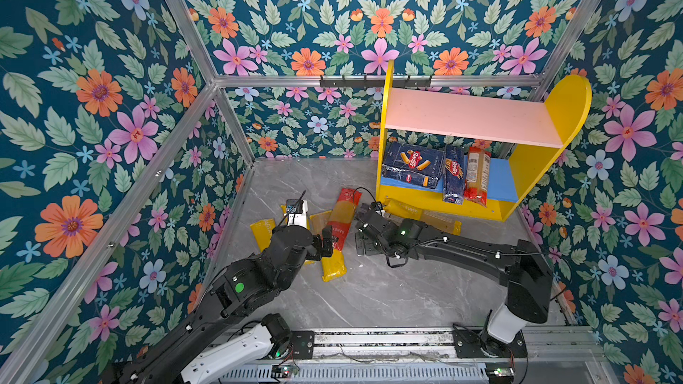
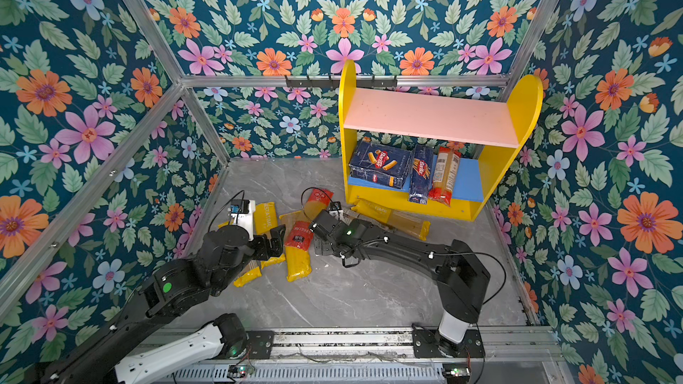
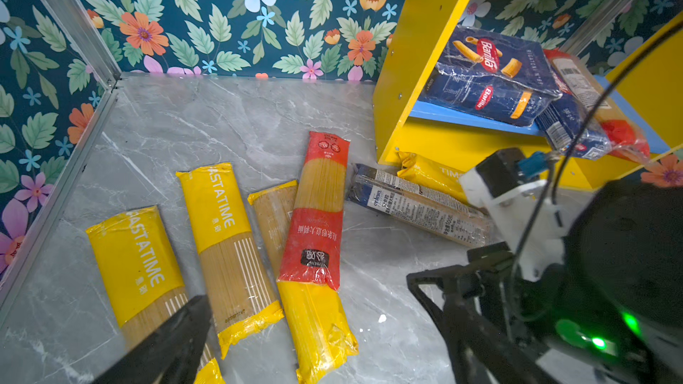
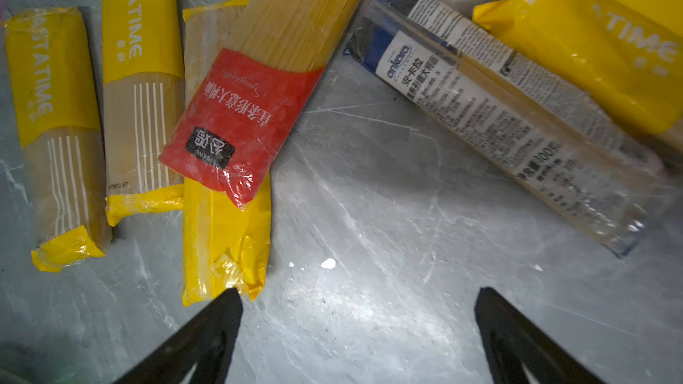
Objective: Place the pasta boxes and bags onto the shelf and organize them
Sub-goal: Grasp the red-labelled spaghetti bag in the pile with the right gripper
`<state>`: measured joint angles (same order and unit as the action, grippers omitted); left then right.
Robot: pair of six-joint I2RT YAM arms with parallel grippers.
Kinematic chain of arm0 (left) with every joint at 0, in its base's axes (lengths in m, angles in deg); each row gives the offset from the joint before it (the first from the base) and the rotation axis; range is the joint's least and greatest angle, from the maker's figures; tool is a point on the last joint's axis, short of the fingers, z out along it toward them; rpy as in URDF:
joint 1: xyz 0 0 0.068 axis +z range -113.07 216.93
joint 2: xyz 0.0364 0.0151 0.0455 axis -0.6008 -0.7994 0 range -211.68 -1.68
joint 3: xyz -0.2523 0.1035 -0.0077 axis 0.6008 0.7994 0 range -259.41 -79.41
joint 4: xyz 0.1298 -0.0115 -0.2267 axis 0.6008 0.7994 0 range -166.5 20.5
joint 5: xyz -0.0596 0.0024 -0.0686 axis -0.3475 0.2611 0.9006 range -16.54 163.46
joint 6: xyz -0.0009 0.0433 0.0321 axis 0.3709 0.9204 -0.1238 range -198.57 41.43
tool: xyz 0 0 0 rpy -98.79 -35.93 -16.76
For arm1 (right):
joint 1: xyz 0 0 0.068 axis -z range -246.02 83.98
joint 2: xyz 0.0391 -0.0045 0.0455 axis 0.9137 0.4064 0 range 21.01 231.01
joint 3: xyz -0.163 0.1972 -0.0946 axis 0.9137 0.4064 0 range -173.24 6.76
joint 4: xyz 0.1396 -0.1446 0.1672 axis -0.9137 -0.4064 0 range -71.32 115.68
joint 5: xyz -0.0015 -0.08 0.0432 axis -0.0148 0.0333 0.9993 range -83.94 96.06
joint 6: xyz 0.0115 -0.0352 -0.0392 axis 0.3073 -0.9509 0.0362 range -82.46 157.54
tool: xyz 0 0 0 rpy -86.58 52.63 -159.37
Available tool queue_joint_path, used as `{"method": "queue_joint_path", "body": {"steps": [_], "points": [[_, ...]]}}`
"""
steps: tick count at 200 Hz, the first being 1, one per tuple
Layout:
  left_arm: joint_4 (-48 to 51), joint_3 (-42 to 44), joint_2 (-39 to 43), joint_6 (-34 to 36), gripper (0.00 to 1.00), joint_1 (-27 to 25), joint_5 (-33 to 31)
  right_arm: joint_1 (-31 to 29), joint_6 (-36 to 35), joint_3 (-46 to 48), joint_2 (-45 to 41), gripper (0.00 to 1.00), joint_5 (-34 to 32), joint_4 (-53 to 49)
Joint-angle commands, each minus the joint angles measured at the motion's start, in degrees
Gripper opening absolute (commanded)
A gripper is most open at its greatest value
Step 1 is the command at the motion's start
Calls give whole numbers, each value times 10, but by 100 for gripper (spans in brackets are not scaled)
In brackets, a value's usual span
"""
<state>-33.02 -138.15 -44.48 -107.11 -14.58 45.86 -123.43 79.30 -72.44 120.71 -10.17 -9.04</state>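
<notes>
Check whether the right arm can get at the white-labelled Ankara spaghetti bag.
Likely yes: its open fingers hover over bare tabletop, and the Ankara spaghetti bag lies flat just ahead, uncovered.

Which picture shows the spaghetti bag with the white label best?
The right wrist view: the white-label bag lies close and nearly whole, its print readable. The left wrist view shows it smaller, one end behind the right arm. In both top views the right arm covers nearly all of it.

"Barilla" is showing in red ovals on the wide pasta box (image 3: 491,79) and the narrow pasta box (image 1: 454,175), both lying towards the blue board's (image 3: 462,117) left end. "PASTATIME", with its first letter partly folded under, is running along a yellow-ended bag (image 3: 136,264) near the table's (image 3: 221,112) left edge. "ankara" is showing on the white-labelled bag (image 4: 480,105), and "Spaghetti" on the red-banded bag (image 4: 244,105).
</notes>
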Motion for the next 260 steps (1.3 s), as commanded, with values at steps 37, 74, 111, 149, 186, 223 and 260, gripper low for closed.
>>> {"method": "queue_joint_path", "body": {"steps": [37, 74, 111, 149, 186, 223, 260], "points": [[-5, 11, -7, 44, 100, 148, 139, 12, -3, -92, 98, 99, 47, 22], [-28, 33, -24, 80, 100, 285, 242, 24, 5, -162, 162, 99, 76, 12], [-46, 49, -38, 97, 100, 418, 367, 30, 14, -239, 227, 99, 102, -5], [-51, 54, -30, 90, 100, 440, 363, 30, 29, -337, 308, 99, 105, -57], [-53, 60, -25, 90, 100, 444, 358, 30, 49, -384, 353, 99, 70, -88], [-62, 69, -19, 89, 100, 444, 362, 30, 64, -367, 373, 99, 58, -48], [-66, 75, -11, 91, 100, 443, 368, 31, 70, -345, 385, 99, 62, 16]]}}
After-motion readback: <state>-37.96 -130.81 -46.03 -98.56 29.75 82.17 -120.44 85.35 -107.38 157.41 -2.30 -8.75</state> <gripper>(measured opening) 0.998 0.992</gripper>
